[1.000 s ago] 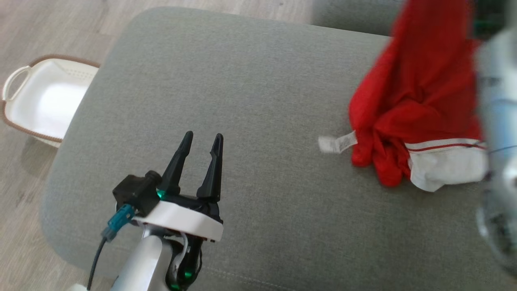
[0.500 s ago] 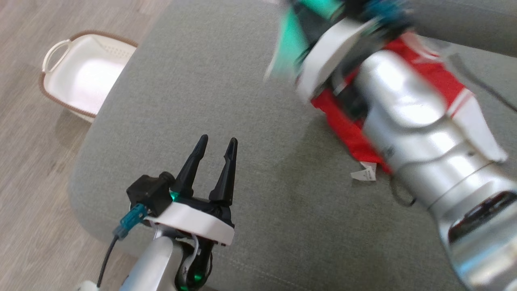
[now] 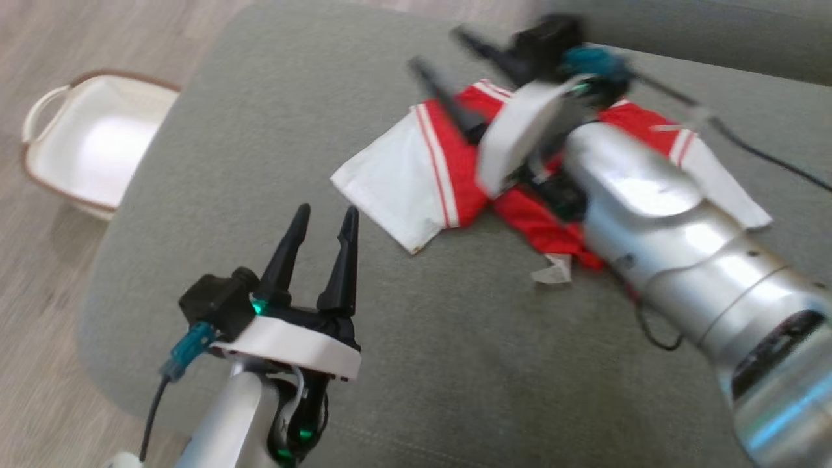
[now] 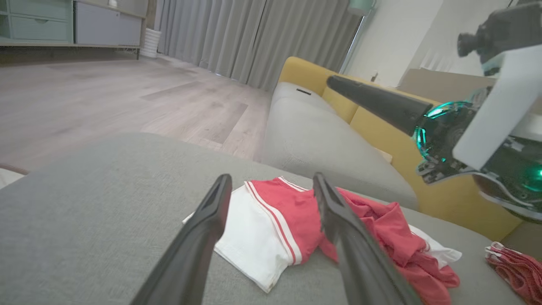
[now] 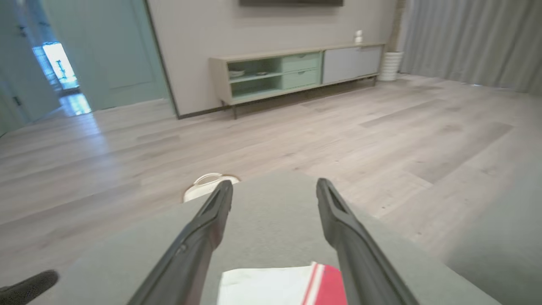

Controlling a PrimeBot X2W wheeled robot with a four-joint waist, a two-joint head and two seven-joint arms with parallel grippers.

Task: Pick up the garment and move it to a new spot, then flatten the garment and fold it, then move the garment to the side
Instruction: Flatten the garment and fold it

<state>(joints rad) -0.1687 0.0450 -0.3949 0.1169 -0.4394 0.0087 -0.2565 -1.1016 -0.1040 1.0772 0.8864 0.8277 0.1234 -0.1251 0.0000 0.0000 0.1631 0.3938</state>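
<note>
The garment [image 3: 416,182], red with white sleeves and red-striped trim, lies loosely spread on the grey sofa cushion [image 3: 273,117], its white care label [image 3: 552,270] poking out at the near edge. My right gripper [image 3: 439,52] hovers over its far part, jaws open and empty; in the right wrist view the gripper [image 5: 275,186] has a garment corner [image 5: 271,288] below it. My left gripper [image 3: 327,214] is open and empty above the cushion, short of the near white sleeve. The left wrist view frames the garment [image 4: 254,237] between the left gripper [image 4: 271,182] fingers.
A white basket [image 3: 84,156] with a brown rim stands on the wood floor left of the cushion. A second red cloth [image 4: 516,267] lies at the cushion's far right. Yellow sofa cushions [image 4: 381,140] rise behind. A low cabinet [image 5: 296,72] lines the far wall.
My right gripper, shut on the hanging garment at the right a second ago, swung left over the cushion and opened; the garment now lies spread out. The head camera shifted. The left gripper stayed put.
</note>
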